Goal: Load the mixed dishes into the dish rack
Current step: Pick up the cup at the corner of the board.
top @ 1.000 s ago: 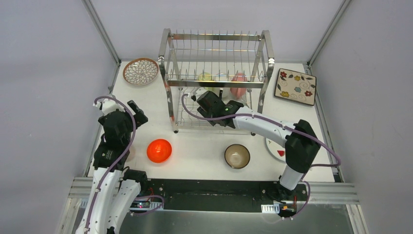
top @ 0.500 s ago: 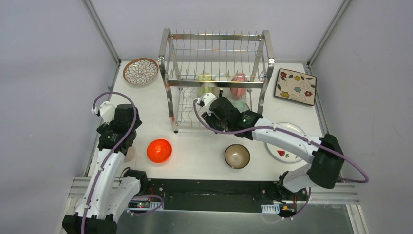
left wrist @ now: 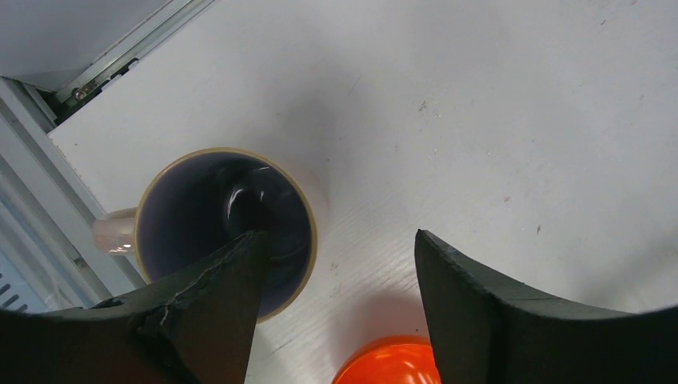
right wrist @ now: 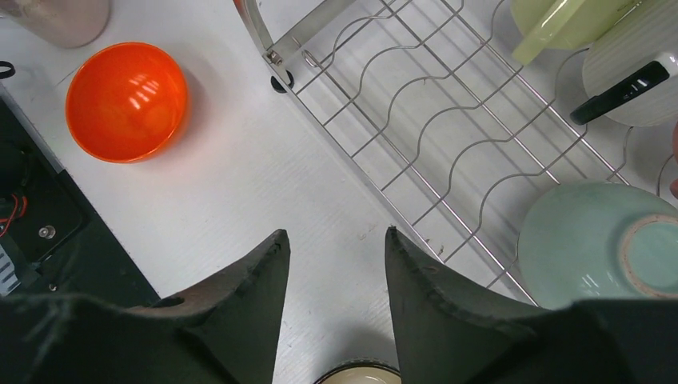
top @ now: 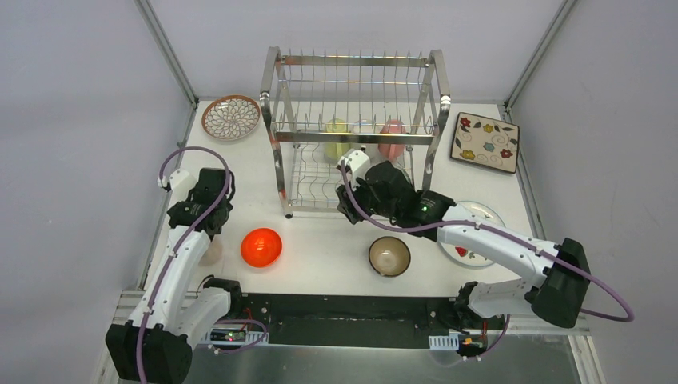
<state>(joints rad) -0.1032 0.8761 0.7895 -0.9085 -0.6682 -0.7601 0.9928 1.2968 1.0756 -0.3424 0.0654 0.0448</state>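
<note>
Jaws of left gripper (left wrist: 337,240) apart, straddling mug (left wrist: 192,208) wall: one side over dark inside, other outside.
Mug upright at 8 o'clock edge of table (top: 336,240), outside rack (top: 355,138).
Risk: pinch on rim slips or tips mug; orange bowl (left wrist: 392,364) at mug's 3 o'clock could get knocked.
Jaws of right gripper (right wrist: 336,240) apart, empty, at rack front.
Top view shows mug partly, beside left forearm; left wrist view shows it, handle at 9 o'clock.
Right wrist view shows mint bowl (right wrist: 592,240) upturned on lower tier.
</note>
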